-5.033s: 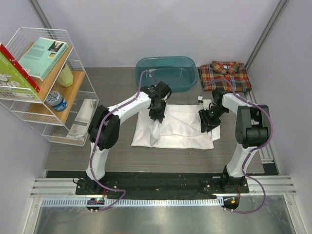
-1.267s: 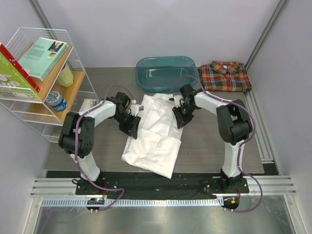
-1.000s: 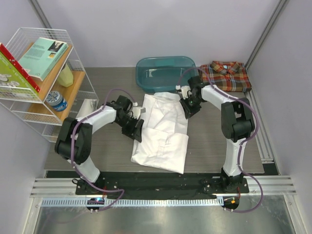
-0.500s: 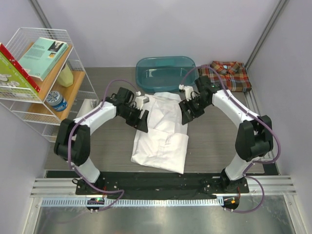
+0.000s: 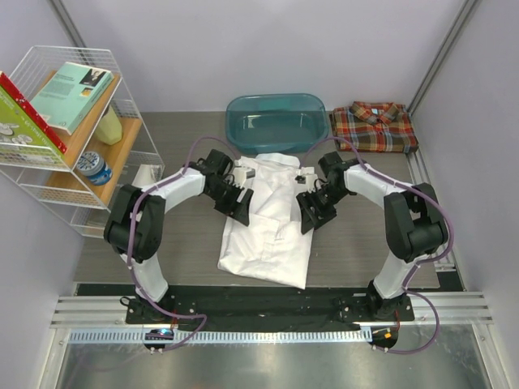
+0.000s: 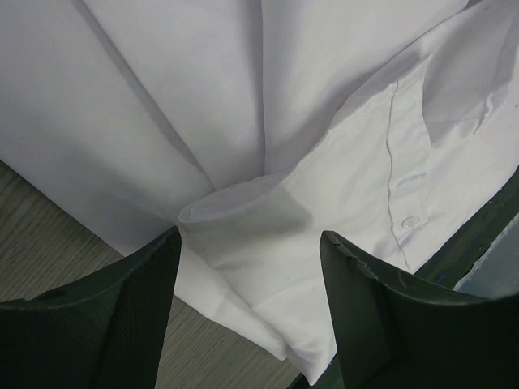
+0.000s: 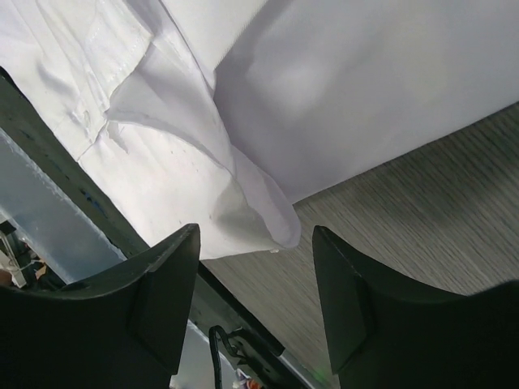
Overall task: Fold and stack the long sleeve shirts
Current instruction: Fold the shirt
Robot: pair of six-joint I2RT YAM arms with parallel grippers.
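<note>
At table point(image 5: 186, 243) middle, we are hovering left gripper point(image 5: 238, 207) and right gripper point(image 5: 312, 213), open, over white shirt point(image 5: 272, 239): soft, limp; probably pinching side folds.

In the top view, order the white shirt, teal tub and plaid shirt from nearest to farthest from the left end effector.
1. White cloth shirt, just below the left end effector.
2. Teal oval plastic tub, farther back.
3. Red, orange and navy plaid shirt, back right corner.
</note>
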